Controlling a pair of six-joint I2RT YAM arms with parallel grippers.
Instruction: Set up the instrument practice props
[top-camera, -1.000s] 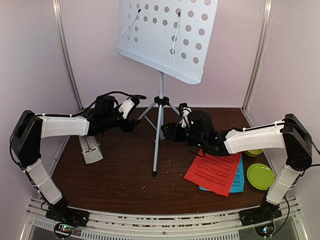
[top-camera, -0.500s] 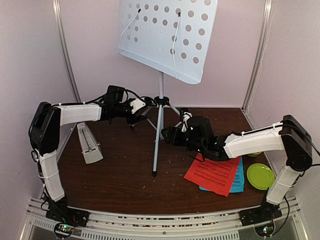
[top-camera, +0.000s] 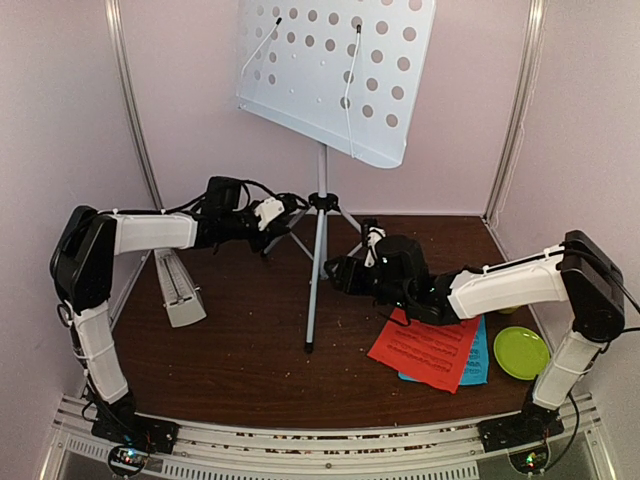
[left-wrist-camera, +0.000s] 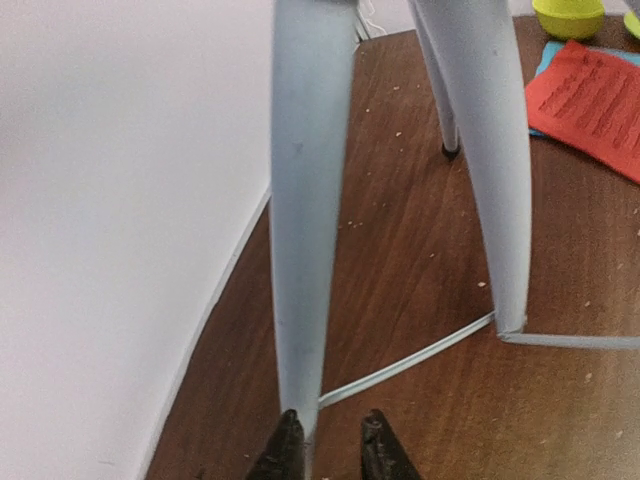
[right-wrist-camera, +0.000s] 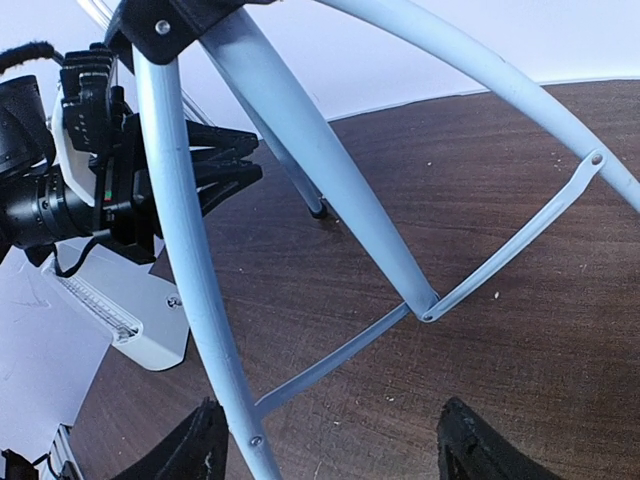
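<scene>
Top view, left arm: the left gripper (top-camera: 284, 218) has swung off from beside the metronome (top-camera: 178, 290) and gone in to the tripod (top-camera: 320, 215). It now sits at the rear-left leg (top-camera: 300, 223), just under the black hub.
Top view, right arm: the right gripper (top-camera: 336, 272) has crept a touch frontward and sits just beside the front leg (top-camera: 312, 300), partway down it.
Top view, props: nothing else has budged. The stand desk (top-camera: 330, 75) is up on its pole with no paper on it. The red page (top-camera: 425, 345) lies over the blue page (top-camera: 480, 368) at the right of the table. The metronome is at the left, now out from under the forearm.
Left wrist, hand: and there's the change, the jaws have drawn in narrow. The rear-left leg (left-wrist-camera: 300, 200) runs down to the tips against one fingertip, with a sliver of table showing by the other. Clamped or not, I can't tell.
Right wrist, hand: jaws spread wide, holding nothing. The front leg (right-wrist-camera: 190, 290) passes just inside one finger.
Right wrist, beyond: the left arm's fingers show behind the legs, with the metronome past them.
Reading: both arms are converging on the tripod, so this looks like taking hold of the stand to place or steady it. With the pages and metronome still to set, it's early in the task.
</scene>
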